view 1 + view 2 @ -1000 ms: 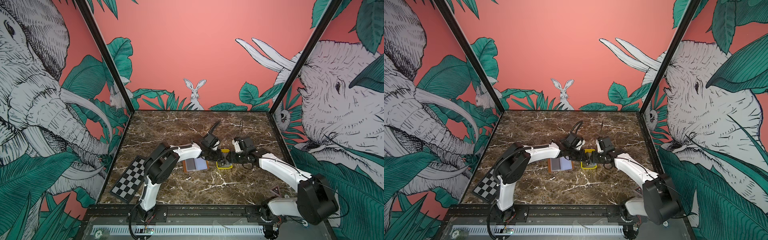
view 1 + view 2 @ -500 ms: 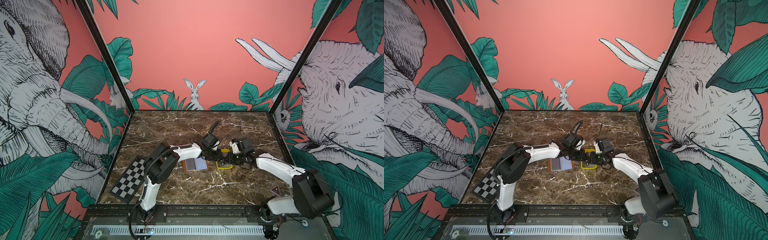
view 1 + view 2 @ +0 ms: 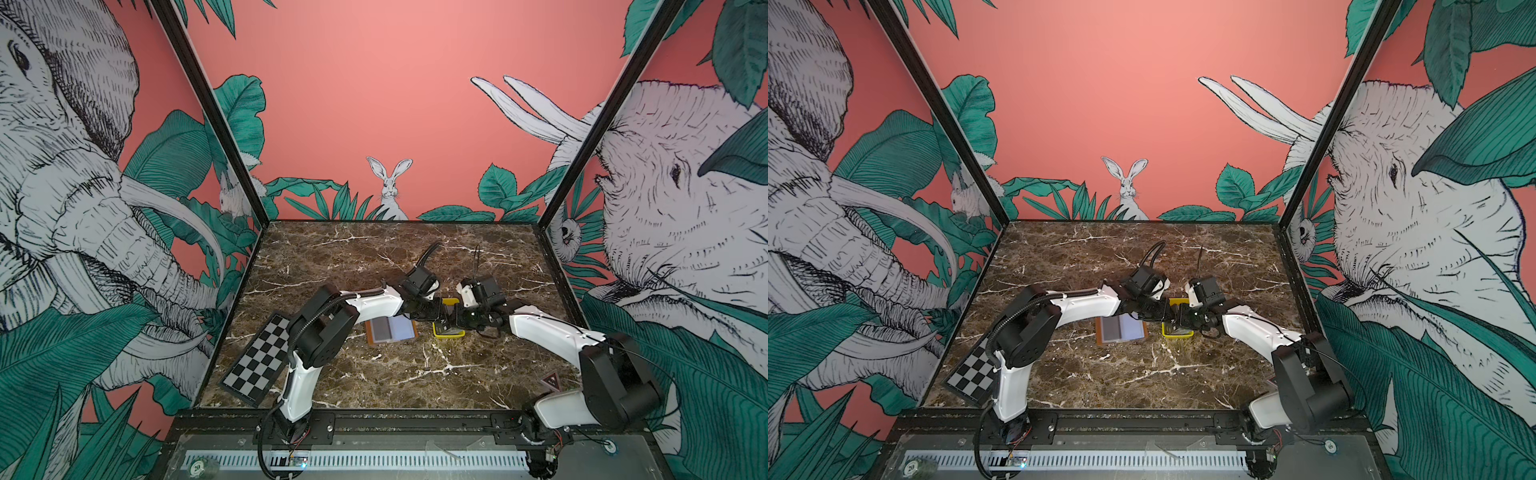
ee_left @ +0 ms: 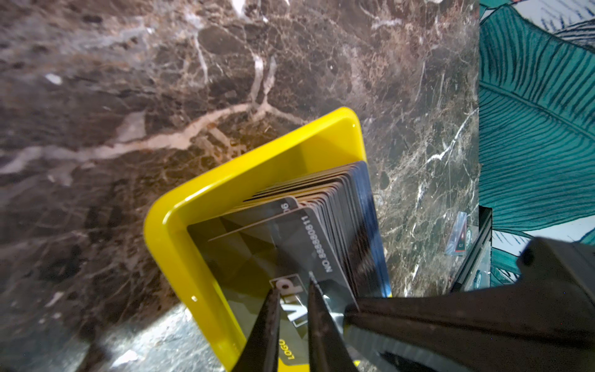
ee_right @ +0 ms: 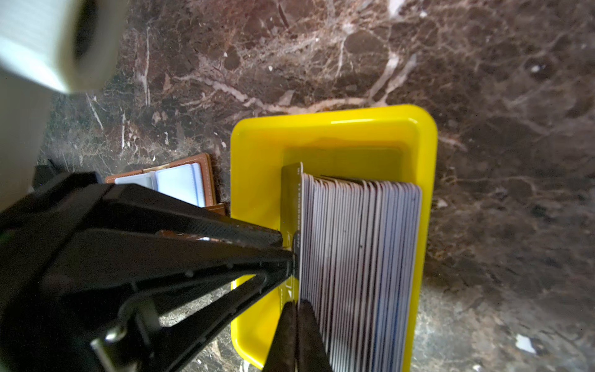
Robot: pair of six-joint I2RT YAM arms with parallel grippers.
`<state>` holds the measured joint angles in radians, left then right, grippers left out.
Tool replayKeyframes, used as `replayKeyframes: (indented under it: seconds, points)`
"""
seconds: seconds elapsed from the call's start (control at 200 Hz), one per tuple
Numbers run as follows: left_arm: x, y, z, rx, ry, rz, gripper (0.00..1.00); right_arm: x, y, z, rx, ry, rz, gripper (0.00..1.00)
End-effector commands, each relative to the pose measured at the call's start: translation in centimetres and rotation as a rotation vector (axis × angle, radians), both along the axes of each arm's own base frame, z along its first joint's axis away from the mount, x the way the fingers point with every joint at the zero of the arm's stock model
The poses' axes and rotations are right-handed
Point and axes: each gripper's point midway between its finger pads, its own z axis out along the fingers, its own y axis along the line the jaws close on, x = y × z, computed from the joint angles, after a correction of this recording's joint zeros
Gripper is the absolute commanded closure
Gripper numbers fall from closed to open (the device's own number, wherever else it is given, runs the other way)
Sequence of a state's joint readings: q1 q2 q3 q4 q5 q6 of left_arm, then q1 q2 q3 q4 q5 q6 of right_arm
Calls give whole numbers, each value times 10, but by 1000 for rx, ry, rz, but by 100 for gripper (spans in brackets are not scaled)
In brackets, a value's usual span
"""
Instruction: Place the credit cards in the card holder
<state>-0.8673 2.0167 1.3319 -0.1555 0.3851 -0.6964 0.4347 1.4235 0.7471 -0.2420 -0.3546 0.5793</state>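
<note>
A brown, white-veined marble tabletop (image 3: 395, 374) sits between walls painted with elephants and leaves. Beside the right gripper (image 5: 296, 322), toward the left arm, the card holder (image 5: 180, 183) lies open: tan stitched leather around cloudy plastic sleeves. Beneath that gripper's tips stands a glossy yellow tray (image 5: 335, 128) with rounded corners. It holds the credit cards (image 5: 360, 257) on edge, a tight pack of thin, slick plastic. The right gripper is pinched closed on the top edge of the front card (image 5: 289, 199). The left gripper (image 4: 292, 298), its jaws a slit apart and gripping nothing, rests its tips on that card's printed face. The pinch looks shallow, so a lift could slip off, drag a neighbouring card along or topple the pack.
</note>
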Motion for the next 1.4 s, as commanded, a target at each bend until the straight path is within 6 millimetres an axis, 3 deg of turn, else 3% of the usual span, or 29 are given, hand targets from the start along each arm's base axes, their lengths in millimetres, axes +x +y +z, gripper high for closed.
replayKeyframes:
  seconds: [0.0,0.19,0.395,0.565,0.805,0.99,1.24,1.395]
  points:
    - [-3,9,2,9,0,22,78,3,-3,8,-17,-21,-25,98]
    - [-5,18,25,-15,-44,42,74,3,-8,18,-16,-42,-57,100]
    - [-10,30,63,-72,-134,46,69,5,-12,31,-19,-65,-86,100]
    - [-15,42,80,-108,-175,45,67,8,-12,40,-14,-87,-96,100]
    - [-22,49,69,-199,-132,78,66,16,-6,49,23,-181,-66,100]
    - [-22,56,82,-280,-160,95,66,16,-1,65,75,-229,-57,100]
    - [-21,77,81,-360,-131,162,63,16,14,65,163,-228,-23,100]
    - [-21,90,84,-474,-86,166,62,19,27,77,245,-234,-6,100]
